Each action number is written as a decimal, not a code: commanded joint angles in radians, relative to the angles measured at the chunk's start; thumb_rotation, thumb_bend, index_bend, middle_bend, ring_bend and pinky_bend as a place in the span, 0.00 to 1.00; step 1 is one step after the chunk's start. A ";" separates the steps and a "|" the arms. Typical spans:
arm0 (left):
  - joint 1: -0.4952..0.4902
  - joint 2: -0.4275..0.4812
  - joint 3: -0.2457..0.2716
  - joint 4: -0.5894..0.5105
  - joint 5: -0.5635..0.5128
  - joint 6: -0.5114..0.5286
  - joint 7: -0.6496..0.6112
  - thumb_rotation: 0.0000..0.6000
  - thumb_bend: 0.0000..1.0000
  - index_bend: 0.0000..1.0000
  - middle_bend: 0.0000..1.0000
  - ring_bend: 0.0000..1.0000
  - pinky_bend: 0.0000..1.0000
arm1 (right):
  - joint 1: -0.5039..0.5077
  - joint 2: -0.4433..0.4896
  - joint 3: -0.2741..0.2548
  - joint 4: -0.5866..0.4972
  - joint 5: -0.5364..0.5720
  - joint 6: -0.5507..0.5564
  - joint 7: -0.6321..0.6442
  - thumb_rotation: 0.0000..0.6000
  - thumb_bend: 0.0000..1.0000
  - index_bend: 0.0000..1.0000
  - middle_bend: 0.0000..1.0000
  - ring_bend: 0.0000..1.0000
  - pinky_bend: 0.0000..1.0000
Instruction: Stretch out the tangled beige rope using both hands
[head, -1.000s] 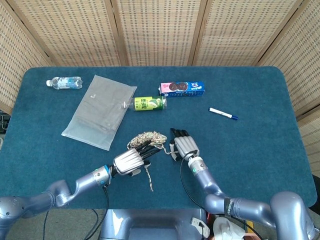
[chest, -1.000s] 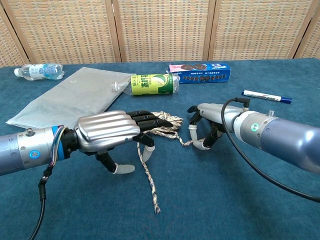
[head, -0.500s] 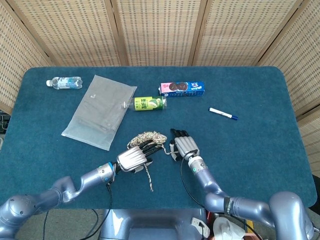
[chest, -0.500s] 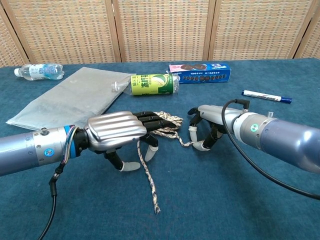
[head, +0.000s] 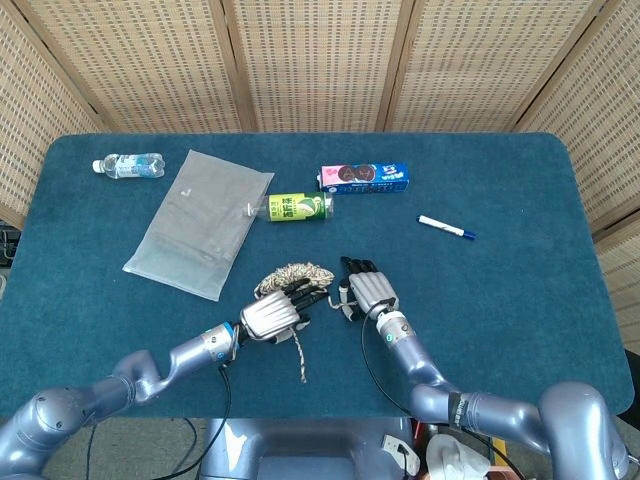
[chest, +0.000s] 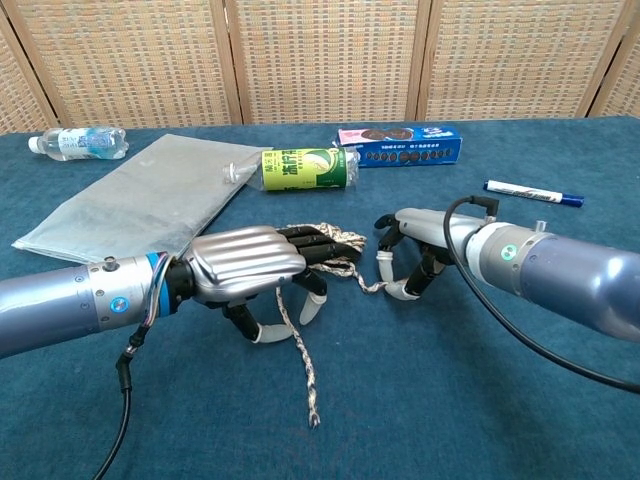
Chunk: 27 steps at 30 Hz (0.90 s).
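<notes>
Near bench front-centre: rope (head: 293, 274) lies bunched on the blue bench (head: 520, 300), w/ one loose tail running toward the robot and a thin strand leading right.

L hand (chest: 250, 265) sits over the near side of the bundle, fingers stretched out over the coils; no hold on the rope yet, thumb and index finger still apart by the loose tail. R hand (chest: 415, 245) arches just right of the bundle, fingertips down on the bench, thin strand pinched at its thumb as far as chest view shows.

Risks, my judgement:
- R pinch is light, so the strand may slip on the pull.
- L hand may grab several coils, so the knot may tighten, not unwind.
- Green can (head: 302, 207) is behind the rope; a sweep could knock it.
</notes>
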 joint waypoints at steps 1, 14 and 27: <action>-0.005 -0.005 0.002 0.002 -0.006 -0.005 0.004 1.00 0.37 0.53 0.00 0.00 0.00 | 0.001 0.002 0.000 -0.001 0.001 -0.001 0.001 1.00 0.46 0.65 0.00 0.00 0.00; -0.009 -0.010 0.006 -0.006 -0.042 -0.027 0.003 1.00 0.41 0.58 0.00 0.00 0.00 | 0.005 0.005 0.001 -0.006 0.003 0.004 0.003 1.00 0.46 0.65 0.00 0.00 0.00; -0.008 -0.004 0.004 -0.025 -0.063 -0.023 0.015 1.00 0.48 0.69 0.00 0.00 0.00 | 0.003 0.007 -0.002 -0.010 -0.001 0.014 0.004 1.00 0.46 0.66 0.00 0.00 0.00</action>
